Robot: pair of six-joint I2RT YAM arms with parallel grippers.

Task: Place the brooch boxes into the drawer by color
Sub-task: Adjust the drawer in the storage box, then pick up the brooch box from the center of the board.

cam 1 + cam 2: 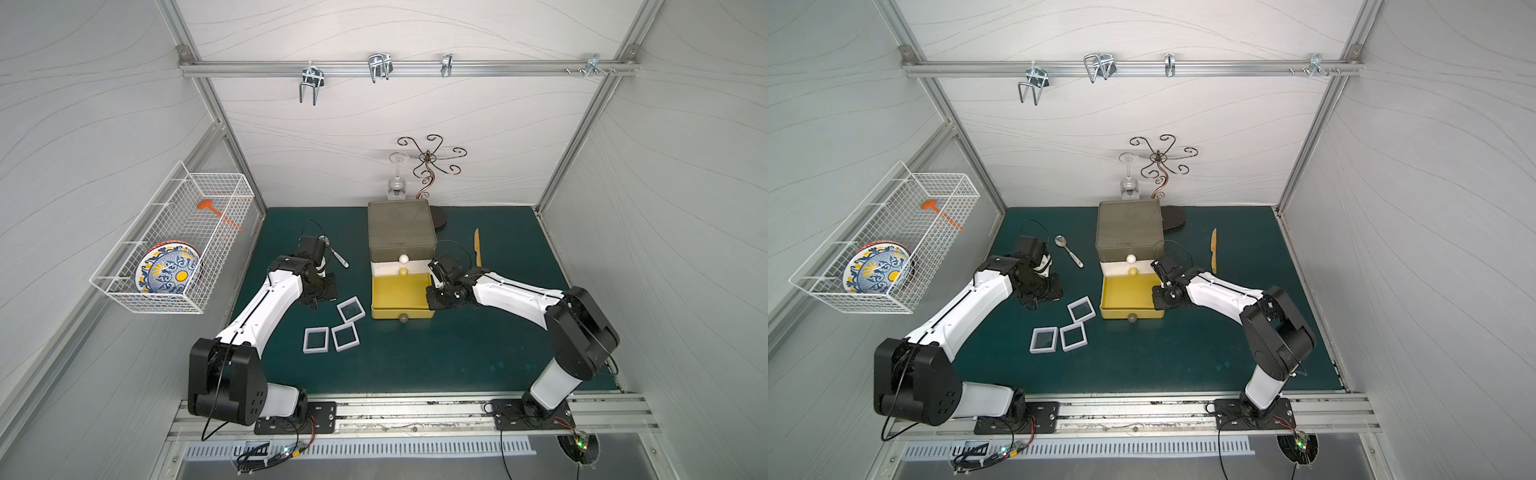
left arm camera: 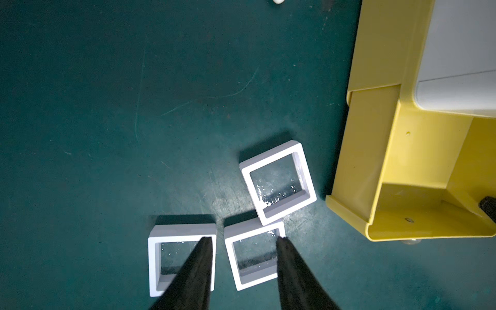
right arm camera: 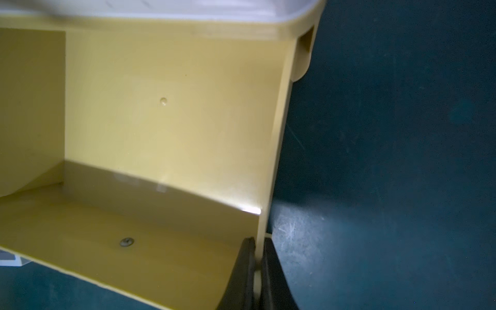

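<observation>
Clamping the side wall of the pulled-out, empty yellow plastic drawer (image 3: 171,107), the right gripper (image 3: 257,241) braces it while the part-open, empty left gripper (image 2: 243,238) hovers over three white square clear-windowed brooch boxes (image 2: 269,158) alongside, next presumably descending to pinch one frame.

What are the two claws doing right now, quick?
Left gripper: open, empty, hovering over the white brooch boxes.
Right gripper: shut on the yellow drawer's side wall.

We see glossy yellow plastic drawer (image 3: 166,120), white plastic brooch boxes (image 2: 277,182) with shiny clear windows, scuffed matt worktop (image 2: 107,107).
</observation>
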